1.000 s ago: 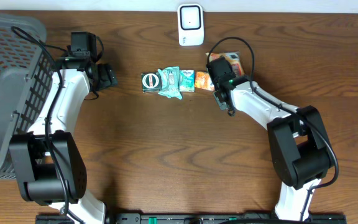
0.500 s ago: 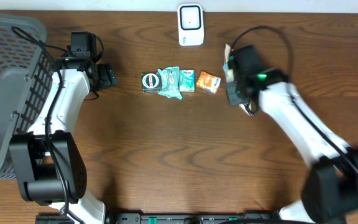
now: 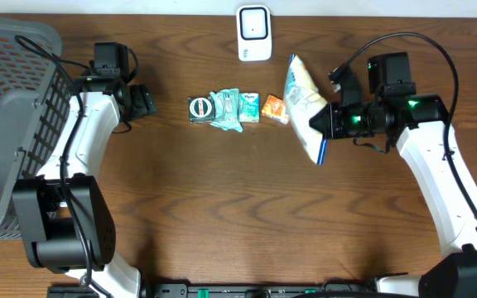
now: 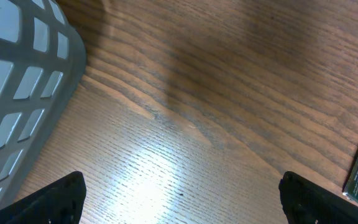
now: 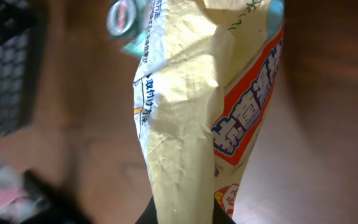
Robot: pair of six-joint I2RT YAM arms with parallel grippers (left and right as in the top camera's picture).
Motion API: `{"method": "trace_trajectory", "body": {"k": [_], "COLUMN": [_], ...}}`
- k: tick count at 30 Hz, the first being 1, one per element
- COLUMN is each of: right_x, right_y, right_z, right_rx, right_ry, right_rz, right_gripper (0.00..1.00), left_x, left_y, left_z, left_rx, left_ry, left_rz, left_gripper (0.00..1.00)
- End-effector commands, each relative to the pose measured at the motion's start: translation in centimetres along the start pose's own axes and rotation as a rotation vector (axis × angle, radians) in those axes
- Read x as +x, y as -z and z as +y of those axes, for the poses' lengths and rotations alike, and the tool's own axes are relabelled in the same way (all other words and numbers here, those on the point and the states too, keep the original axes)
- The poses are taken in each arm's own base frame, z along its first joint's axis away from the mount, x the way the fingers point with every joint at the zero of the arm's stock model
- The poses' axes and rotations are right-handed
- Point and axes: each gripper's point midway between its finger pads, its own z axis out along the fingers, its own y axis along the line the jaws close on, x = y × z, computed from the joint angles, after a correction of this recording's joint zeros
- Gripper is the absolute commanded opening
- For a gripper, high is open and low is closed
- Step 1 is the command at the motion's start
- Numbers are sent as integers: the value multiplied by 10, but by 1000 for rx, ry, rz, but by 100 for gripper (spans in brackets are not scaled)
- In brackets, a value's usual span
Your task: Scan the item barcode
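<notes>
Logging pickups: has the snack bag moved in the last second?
Yes. The bag, clamped in the right gripper, now looks lifted and has moved right and toward the near edge, away from the scanner.

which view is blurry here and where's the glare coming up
Left wrist: a bright patch of glare lies on the table wood, and the basket looks slightly soft. Right wrist: the snack bag fills the frame, its print fairly sharp, while everything behind it is smeared and out of focus. Overhead: evenly lit and sharp, with no strong glare.
</notes>
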Motion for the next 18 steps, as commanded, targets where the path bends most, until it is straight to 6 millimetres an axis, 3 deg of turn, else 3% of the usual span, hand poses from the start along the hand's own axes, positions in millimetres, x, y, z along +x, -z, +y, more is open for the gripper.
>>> {"method": "trace_trajectory", "body": {"k": [1, 15, 18], "right_x": [2, 17, 17], "right_y": [6, 19, 15], "right_z": [31, 98, 91], "right_rx": [-174, -516, -472], "right_ry": [5, 18, 6], "right_rz": [17, 88, 91], "right_gripper": [1, 1, 1], "left_x": [2, 2, 2], "left_y": [-1, -1, -1], "left_z": [1, 1, 1], "left_rx": [-7, -7, -7], "left_ry": [-18, -18, -18], "left_rz": [4, 4, 4], "left_gripper": [98, 98, 97]}}
